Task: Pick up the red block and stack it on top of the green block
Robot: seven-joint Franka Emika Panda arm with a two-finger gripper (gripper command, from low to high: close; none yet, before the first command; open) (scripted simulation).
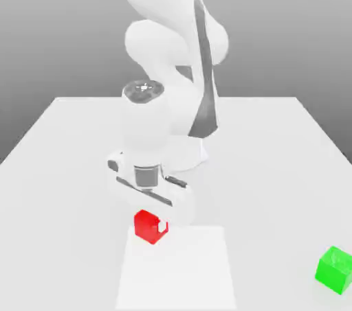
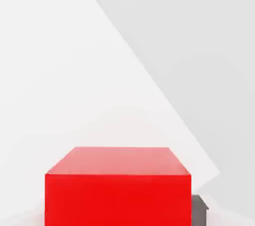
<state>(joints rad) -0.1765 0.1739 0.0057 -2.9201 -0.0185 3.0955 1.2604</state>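
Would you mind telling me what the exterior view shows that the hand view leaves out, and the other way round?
Exterior view alone: the arm over the white table, the gripper down at the red block, and the green block far off toward that view's right. Hand view alone: the red block's top face and one side close up, plus a small grey piece beside it. Both share the red block and the white table.

The light is bright and even; the white table (image 1: pixel 62 165) looks washed out, and shadows are faint.
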